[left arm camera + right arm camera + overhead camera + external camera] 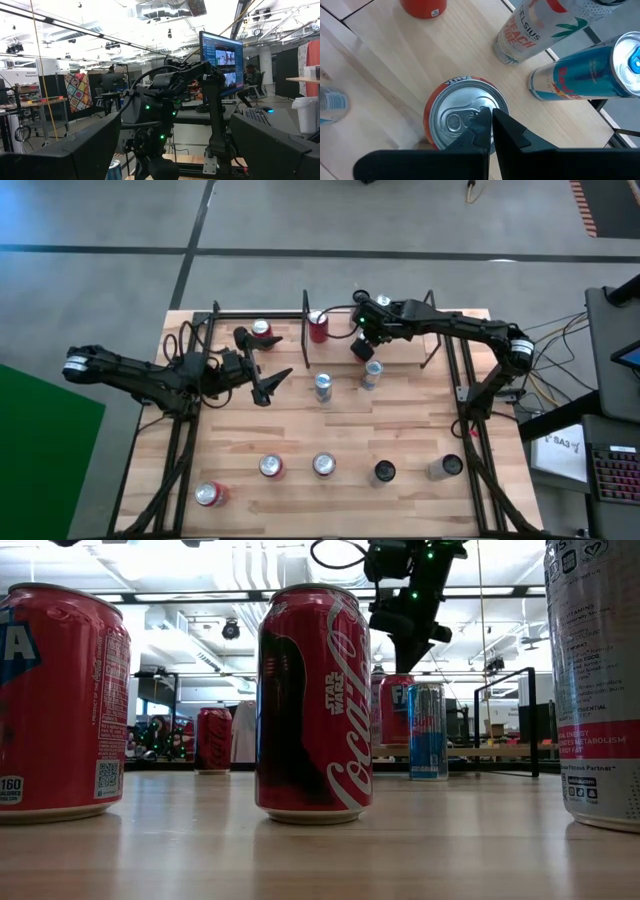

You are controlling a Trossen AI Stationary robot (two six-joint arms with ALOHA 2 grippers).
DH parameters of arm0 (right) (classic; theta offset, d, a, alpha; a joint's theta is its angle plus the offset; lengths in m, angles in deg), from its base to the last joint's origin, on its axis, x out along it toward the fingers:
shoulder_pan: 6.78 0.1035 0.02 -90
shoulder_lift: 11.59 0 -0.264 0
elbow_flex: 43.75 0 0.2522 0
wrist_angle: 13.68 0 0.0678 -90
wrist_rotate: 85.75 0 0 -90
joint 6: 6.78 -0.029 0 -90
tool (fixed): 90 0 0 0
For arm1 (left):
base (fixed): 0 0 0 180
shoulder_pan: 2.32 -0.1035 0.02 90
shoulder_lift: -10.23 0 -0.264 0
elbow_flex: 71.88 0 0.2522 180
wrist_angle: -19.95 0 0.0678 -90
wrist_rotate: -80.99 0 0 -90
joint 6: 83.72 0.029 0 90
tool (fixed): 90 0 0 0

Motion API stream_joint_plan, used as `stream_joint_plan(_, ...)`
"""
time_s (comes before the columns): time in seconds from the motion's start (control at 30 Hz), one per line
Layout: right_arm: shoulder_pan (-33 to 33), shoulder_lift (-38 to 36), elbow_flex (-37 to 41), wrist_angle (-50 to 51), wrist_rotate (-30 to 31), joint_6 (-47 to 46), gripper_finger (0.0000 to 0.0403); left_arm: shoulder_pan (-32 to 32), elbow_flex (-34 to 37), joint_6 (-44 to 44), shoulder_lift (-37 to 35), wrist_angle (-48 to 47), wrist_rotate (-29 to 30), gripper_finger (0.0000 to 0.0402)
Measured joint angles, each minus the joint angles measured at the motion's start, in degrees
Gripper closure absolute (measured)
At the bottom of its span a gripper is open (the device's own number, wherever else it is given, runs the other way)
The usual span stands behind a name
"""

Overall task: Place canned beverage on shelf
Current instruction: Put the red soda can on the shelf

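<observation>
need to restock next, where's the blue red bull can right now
In the high view the blue Red Bull can stands mid-table just in front of the shelf, beside a silver can, near the shut right gripper.

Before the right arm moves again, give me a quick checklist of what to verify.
1. Right claw centred over the red can: ok, it is directly above the can's top.
2. Right claw open for a grasp: not ok, it is shut.
3. Can held: not ok, nothing is gripped.
4. Red can upright: ok.
5. Room around it: cannot tell; the Celsius can and the blue can stand close by.
6. Left claw out of the way: ok, it is open, empty and off to the side.
</observation>
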State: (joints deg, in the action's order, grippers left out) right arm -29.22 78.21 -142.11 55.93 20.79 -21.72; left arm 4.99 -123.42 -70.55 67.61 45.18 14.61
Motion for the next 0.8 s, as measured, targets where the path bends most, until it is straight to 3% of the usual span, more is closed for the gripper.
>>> stream_joint_plan(0.8,0.0,-0.1,0.0,4.8,4.6,-1.6,0.0394,0.0,0.0,0.0,0.0,0.0,0.0,0.0043)
